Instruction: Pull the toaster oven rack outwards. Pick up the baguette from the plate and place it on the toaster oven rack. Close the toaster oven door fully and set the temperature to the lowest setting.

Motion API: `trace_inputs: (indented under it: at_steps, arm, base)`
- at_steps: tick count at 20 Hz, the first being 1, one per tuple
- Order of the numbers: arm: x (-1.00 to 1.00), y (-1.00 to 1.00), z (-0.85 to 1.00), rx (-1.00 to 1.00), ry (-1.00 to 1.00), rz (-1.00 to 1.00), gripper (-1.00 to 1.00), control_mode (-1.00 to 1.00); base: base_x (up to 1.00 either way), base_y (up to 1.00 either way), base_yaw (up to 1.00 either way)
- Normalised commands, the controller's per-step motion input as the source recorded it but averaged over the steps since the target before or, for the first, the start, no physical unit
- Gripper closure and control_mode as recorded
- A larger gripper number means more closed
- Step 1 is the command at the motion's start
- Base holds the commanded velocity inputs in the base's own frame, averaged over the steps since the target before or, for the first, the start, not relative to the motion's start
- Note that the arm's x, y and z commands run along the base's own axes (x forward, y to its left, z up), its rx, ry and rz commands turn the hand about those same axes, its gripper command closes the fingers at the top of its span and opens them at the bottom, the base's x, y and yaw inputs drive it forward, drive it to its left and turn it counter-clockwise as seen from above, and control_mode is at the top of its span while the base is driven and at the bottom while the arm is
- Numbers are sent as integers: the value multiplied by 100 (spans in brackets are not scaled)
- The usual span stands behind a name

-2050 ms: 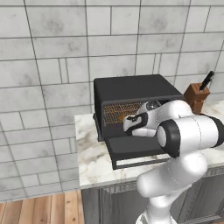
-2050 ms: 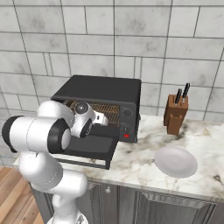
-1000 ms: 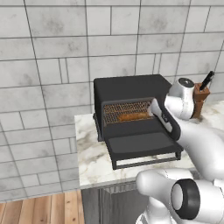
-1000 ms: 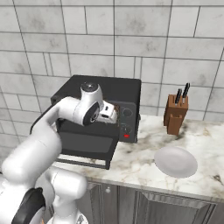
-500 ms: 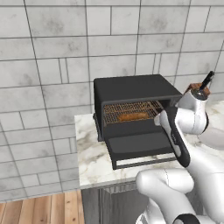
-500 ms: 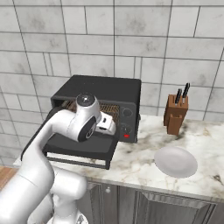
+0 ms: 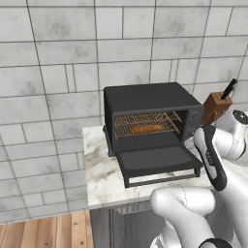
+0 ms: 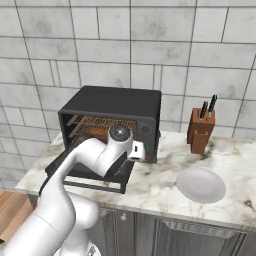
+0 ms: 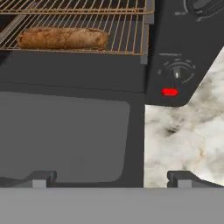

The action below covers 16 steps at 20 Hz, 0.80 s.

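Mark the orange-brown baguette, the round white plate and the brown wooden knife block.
orange-brown baguette [image 9: 62, 38], hand view, middle of the loaf.
round white plate [image 8: 201, 184], right base view, its centre.
brown wooden knife block [image 8: 200, 132], right base view, front face.

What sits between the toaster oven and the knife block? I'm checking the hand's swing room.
In the right base view, bare marble counter separates the toaster oven from the knife block; the white plate lies nearer the camera, not between them.

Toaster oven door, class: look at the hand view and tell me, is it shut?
No: the toaster oven door hangs open and lies flat, with the baguette on the toaster oven rack above it.
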Motion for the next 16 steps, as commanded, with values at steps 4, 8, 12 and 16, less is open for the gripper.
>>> trace_inputs:
  at_steps: [4, 8, 12, 16]
  arm:
    - [0, -48, -2, 1, -2, 33, -100, -100]
    - [0, -30, -6, 2, -2, 39, -100, -100]
    - [0, -18, -17, 2, -9, 39, -100, -100]
    - [0, -10, -30, 0, -20, 35, -100, -100]
  base:
    - [0, 0, 0]
    - [0, 0, 0]
    - [0, 0, 0]
    - [0, 0, 0]
